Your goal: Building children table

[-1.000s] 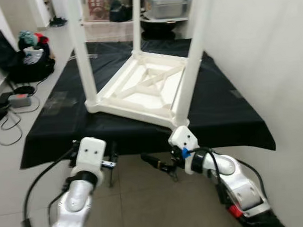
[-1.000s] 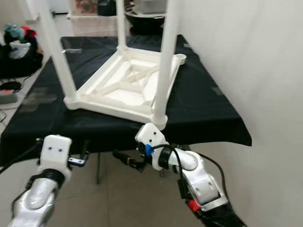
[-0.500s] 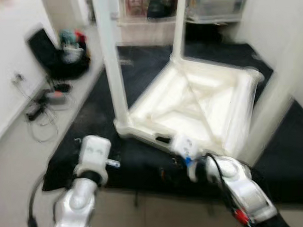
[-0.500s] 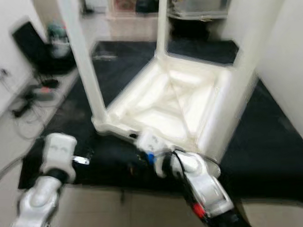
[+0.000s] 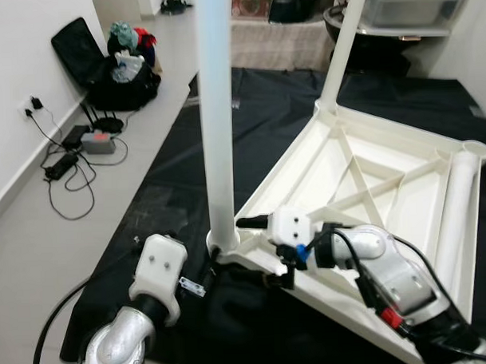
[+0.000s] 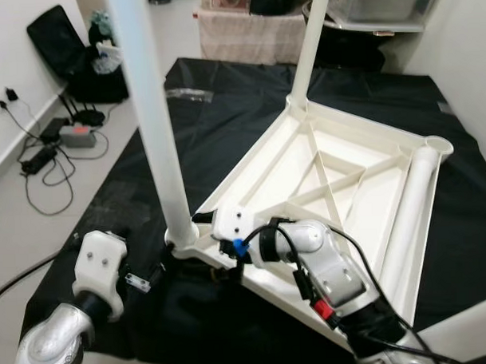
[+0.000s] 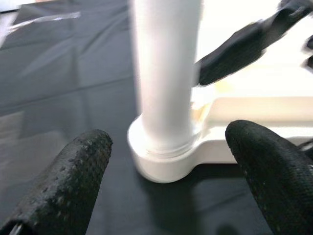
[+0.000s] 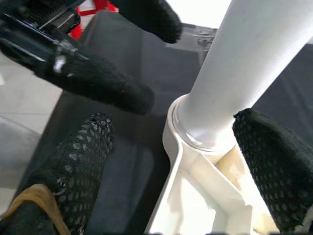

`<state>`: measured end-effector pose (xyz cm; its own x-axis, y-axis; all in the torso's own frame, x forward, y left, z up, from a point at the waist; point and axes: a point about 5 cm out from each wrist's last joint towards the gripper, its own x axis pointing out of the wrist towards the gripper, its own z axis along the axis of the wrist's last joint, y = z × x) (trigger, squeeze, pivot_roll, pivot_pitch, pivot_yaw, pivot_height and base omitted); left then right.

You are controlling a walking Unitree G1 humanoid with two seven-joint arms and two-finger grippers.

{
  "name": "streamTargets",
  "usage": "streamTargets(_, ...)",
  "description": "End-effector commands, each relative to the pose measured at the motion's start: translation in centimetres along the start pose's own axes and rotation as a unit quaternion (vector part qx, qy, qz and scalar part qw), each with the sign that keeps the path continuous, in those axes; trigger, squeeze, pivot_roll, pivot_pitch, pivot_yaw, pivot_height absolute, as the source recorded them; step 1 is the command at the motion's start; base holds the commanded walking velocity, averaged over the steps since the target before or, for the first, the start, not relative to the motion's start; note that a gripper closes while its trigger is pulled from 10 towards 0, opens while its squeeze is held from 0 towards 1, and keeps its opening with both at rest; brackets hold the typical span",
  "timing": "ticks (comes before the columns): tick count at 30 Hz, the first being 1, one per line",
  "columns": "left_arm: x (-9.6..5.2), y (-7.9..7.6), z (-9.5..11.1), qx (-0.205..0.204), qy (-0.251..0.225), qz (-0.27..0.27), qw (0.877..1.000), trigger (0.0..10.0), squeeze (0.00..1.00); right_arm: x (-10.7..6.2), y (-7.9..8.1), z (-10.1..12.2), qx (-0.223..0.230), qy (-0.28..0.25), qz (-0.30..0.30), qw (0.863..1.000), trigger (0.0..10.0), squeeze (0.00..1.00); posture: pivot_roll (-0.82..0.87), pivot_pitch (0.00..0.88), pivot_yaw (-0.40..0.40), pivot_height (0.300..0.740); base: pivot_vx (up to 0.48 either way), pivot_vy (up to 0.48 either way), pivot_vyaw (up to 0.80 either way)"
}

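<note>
A white children table (image 5: 363,178) lies upside down on a worktop (image 5: 186,152) draped in black cloth, its underside ribs facing up and its near corner close to the worktop's front edge. At that near corner a white leg (image 5: 217,111) stands upright in its round socket (image 7: 164,164); a second upright leg (image 5: 344,47) rises from the far corner, and a third leg (image 5: 456,214) lies flat along the table's right side. The left end effector (image 7: 166,166) sits low at the front edge of the worktop with its two black fingers (image 7: 68,181) spread wide, one on each side of the near socket and apart from it, holding nothing. The right end effector (image 8: 171,161) reaches in from the table side toward the same corner, its fingers (image 8: 80,161) also wide apart and bracketing the base of the near leg without a visible grip; whether a pad touches the leg cannot be told. In the right wrist view the left end effector's fingers show at the upper left, beside the leg. Beyond the worktop's left edge, on the floor (image 5: 53,236), lie a black bag (image 5: 103,75) stuffed with clothing, a power strip (image 5: 98,141) and loose cables. A shelf with a clear storage bin (image 5: 412,2) stands past the far edge.
</note>
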<state>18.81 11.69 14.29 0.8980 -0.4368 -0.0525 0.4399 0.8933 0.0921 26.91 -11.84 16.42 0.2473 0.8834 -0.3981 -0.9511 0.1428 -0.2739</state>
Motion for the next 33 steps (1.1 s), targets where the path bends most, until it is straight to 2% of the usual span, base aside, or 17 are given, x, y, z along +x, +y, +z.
streamTargets(1, -1.0, -0.6, -0.5, -0.020, 0.019, -0.024, 0.999, 10.0, 0.00, -0.5, 0.0, 0.3, -0.001, 0.005, 0.024, 1.000, 10.0, 0.00, -0.02, 0.106, -0.060, 0.740, 0.000, 0.000, 0.00)
streamTargets(4, -1.7, -1.2, -0.4, -0.043, 0.015, -0.049, 0.998, 10.0, 0.00, -0.9, 0.0, 0.1, 0.005, 0.023, 0.042, 0.999, 10.0, 0.00, -0.01, 0.112, -0.066, 0.740, 0.000, 0.000, 0.00)
streamTargets(11, -2.2, -2.0, 0.0, -0.054, 0.012, -0.089, 0.994, 10.0, 0.00, -1.3, 0.1, -0.5, 0.022, 0.067, 0.070, 0.995, 10.0, 0.00, -0.02, 0.115, -0.067, 0.740, 0.000, 0.000, 0.00)
streamTargets(13, -2.2, -2.0, 0.0, -0.054, 0.014, -0.094, 0.994, 10.0, 0.00, -1.5, -0.8, -1.3, 0.014, 0.115, 0.034, 0.993, 10.0, 0.00, -0.02, 0.116, -0.067, 0.740, 0.000, 0.000, 0.00)
streamTargets(15, -2.2, -1.8, -0.1, -0.049, 0.016, -0.091, 0.995, 10.0, 0.00, -1.0, -2.3, -2.1, 0.025, 0.158, -0.040, 0.986, 10.0, 0.00, -0.02, 0.116, -0.067, 0.740, 0.000, 0.000, 0.00)
streamTargets(17, -1.9, -1.5, -0.1, -0.035, 0.016, -0.078, 0.996, 10.0, 0.00, -0.4, -3.0, -2.4, 0.069, 0.164, -0.088, 0.980, 10.0, 0.00, -0.02, 0.118, -0.070, 0.740, 0.000, 0.000, 0.00)
streamTargets(20, -1.9, -1.3, -0.1, -0.030, 0.015, -0.073, 0.997, 10.0, 0.00, -0.2, -3.0, -2.4, 0.081, 0.163, -0.093, 0.979, 10.0, 0.00, -0.01, 0.118, -0.070, 0.740, 0.000, 0.000, 0.00)
streamTargets(23, -1.5, -1.0, 0.1, -0.023, 0.009, -0.056, 0.998, 10.0, 0.00, 0.0, -2.9, -2.6, 0.114, 0.173, -0.110, 0.972, 10.0, 0.00, -0.01, 0.120, -0.072, 0.740, 0.000, 0.000, 0.00)
streamTargets(25, -1.5, -0.9, 0.1, -0.023, 0.009, -0.055, 0.998, 10.0, 0.00, 0.0, -2.9, -2.6, 0.117, 0.174, -0.111, 0.971, 10.0, 0.00, -0.01, 0.120, -0.072, 0.740, 0.000, 0.000, 0.00)
streamTargets(26, -1.5, -0.9, 0.1, -0.023, 0.009, -0.055, 0.998, 10.0, 0.00, -0.2, -2.8, -2.7, 0.120, 0.178, -0.106, 0.971, 7.8, 0.00, -0.01, 0.120, -0.072, 0.740, 0.000, 0.000, 0.00)
streamTargets(28, -1.6, -1.0, 0.2, -0.024, 0.008, -0.055, 0.998, 10.0, 0.00, -0.4, -2.4, -2.8, 0.122, 0.186, -0.090, 0.971, 7.6, 0.00, -0.02, 0.125, -0.073, 0.740, 0.000, 0.000, 0.00)
streamTargets(29, -1.6, -1.0, 0.2, -0.024, 0.009, -0.055, 0.998, 10.0, 0.00, -0.5, -2.3, -2.9, 0.122, 0.192, -0.084, 0.970, 6.5, 0.00, -0.02, 0.125, -0.073, 0.740, 0.000, 0.000, 0.00)
streamTargets(33, -1.5, -1.0, 0.2, -0.023, 0.008, -0.055, 0.998, 10.0, 0.00, 0.0, -2.2, -2.9, 0.123, 0.201, -0.089, 0.968, 6.8, 0.00, -0.03, 0.126, -0.075, 0.740, 0.000, 0.000, 0.00)
